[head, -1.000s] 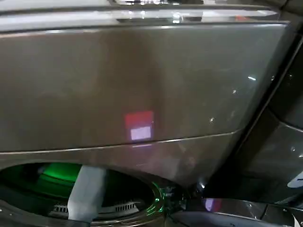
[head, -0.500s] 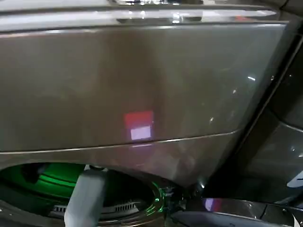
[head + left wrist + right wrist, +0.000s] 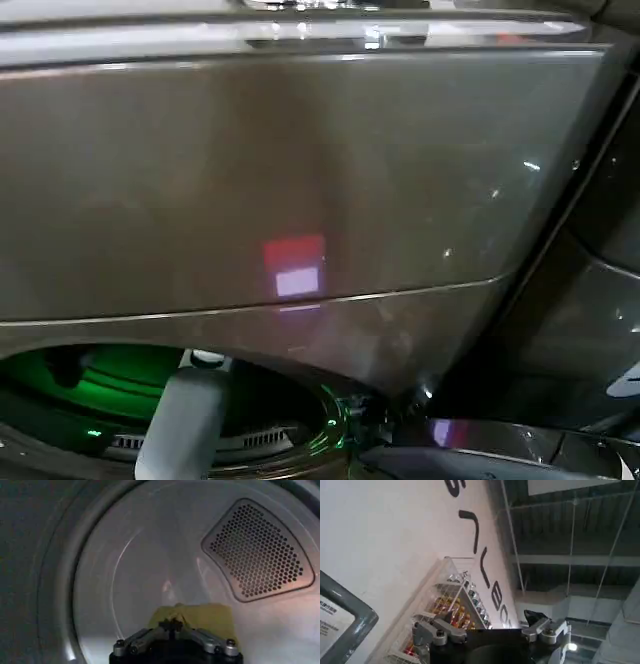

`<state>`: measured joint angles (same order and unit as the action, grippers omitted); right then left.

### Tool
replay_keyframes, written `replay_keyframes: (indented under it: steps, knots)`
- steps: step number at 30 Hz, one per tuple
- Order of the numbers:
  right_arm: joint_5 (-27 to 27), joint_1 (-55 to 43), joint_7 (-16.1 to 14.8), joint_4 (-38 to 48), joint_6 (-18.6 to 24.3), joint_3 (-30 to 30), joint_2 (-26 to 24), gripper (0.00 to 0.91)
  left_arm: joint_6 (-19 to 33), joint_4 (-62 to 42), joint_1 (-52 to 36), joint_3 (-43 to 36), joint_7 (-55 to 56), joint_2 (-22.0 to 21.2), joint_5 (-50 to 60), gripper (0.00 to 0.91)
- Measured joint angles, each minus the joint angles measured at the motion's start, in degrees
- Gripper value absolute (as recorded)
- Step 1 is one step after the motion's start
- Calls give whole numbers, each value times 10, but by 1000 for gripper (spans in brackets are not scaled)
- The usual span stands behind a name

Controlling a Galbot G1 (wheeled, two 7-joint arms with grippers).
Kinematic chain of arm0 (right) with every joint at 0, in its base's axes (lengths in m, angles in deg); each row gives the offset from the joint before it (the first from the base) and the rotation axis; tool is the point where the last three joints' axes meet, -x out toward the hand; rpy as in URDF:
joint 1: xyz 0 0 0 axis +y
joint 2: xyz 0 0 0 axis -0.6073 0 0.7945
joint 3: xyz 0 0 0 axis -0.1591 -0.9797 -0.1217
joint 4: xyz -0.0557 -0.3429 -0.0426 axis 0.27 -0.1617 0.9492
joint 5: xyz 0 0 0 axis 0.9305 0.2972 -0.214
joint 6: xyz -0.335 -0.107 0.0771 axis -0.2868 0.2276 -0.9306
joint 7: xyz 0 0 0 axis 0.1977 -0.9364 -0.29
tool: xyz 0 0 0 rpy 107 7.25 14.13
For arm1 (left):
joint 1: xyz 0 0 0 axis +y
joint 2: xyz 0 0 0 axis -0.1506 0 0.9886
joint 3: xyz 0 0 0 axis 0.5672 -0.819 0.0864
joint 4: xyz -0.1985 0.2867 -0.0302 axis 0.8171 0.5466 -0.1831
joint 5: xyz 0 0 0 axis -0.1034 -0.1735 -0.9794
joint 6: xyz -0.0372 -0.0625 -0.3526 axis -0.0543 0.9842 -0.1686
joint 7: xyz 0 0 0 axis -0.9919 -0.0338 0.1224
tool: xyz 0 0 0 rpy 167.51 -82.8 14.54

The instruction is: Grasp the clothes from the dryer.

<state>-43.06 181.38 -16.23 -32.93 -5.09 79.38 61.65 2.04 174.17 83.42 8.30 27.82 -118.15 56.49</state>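
The bronze-brown dryer (image 3: 300,180) stands before me, its round mouth (image 3: 330,420) low on the left and glowing green. My grey left arm (image 3: 185,420) reaches into that mouth. Inside the pale drum (image 3: 140,555), my left gripper (image 3: 172,625) has its fingertips pressed together on a pinched-up fold of the yellow-green clothes (image 3: 205,620). The rest of the cloth spreads out behind the fingers. My right gripper (image 3: 490,622) is away from the dryer, pointing up at a white wall. Its fingers (image 3: 535,617) are spread open with nothing between them.
A perforated vent panel (image 3: 257,550) sits in the drum's back wall above the cloth. A darker neighbouring machine (image 3: 590,330) stands to the right of the dryer. In the right wrist view, a white wire rack of bottles (image 3: 452,605) stands against the lettered wall.
In the head view my left arm has shifted slightly within the dryer's mouth, its upper end now showing just under the rim. The dryer itself has not moved.
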Motion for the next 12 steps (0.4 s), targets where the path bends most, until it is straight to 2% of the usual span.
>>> replay_keyframes:
  steps: [12]
  knots:
    - [1, 3, -7, -5, -4, 5, 0, 907, 0, 2, -2, -3, -1, 0, 0, 0]
